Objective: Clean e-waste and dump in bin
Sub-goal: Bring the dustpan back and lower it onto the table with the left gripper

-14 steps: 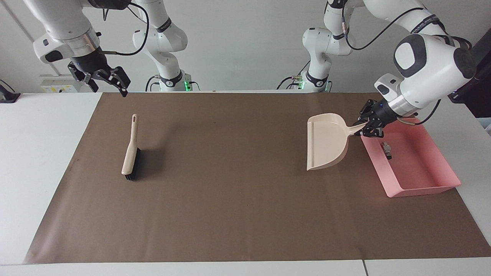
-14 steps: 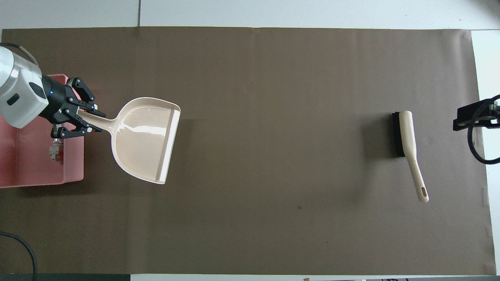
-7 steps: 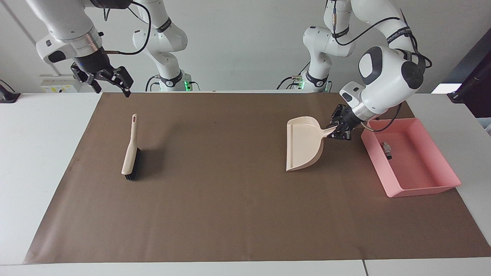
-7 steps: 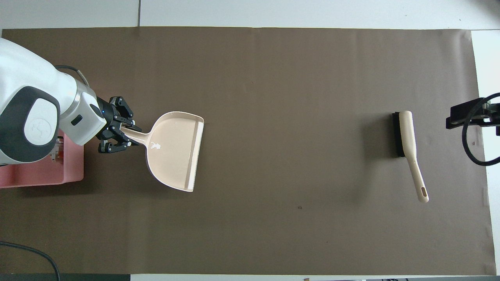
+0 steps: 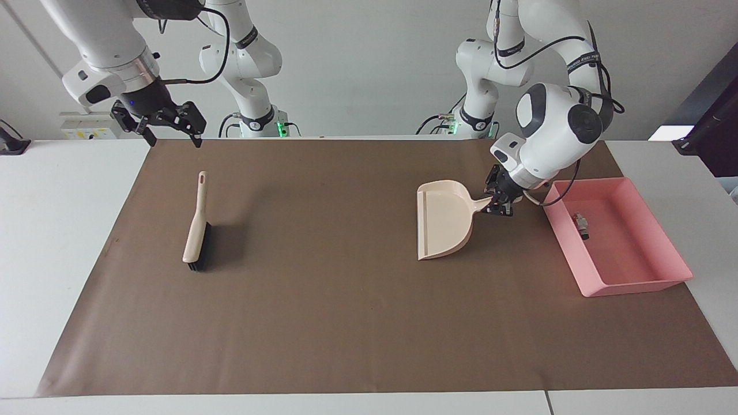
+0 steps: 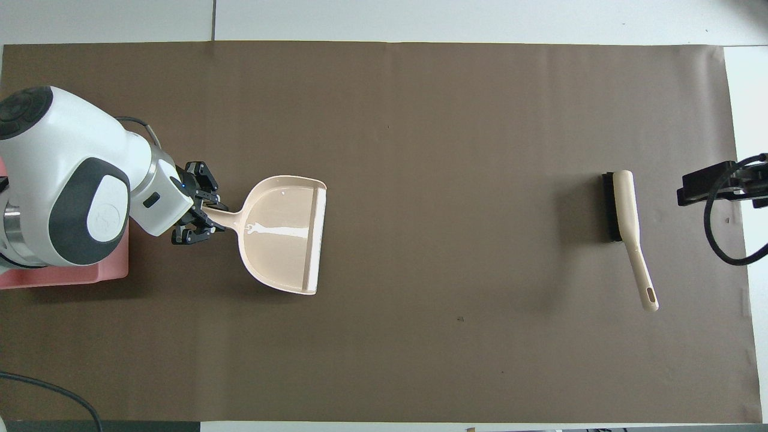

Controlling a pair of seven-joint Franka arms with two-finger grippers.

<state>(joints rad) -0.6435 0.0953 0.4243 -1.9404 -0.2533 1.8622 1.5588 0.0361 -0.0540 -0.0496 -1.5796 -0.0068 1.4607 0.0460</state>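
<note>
On the brown mat covering the bench, my left gripper, clamped on the dustpan handle, has carried it away from the bin. The e-waste lies inside the bin, so dumping looks done. My right gripper waits open above the mat's edge.

A plain pale wall rises past the white table, which a brown paper mat largely covers. A pale box, perhaps a socket strip, sits by the wall. Lighting is even and soft.
</note>
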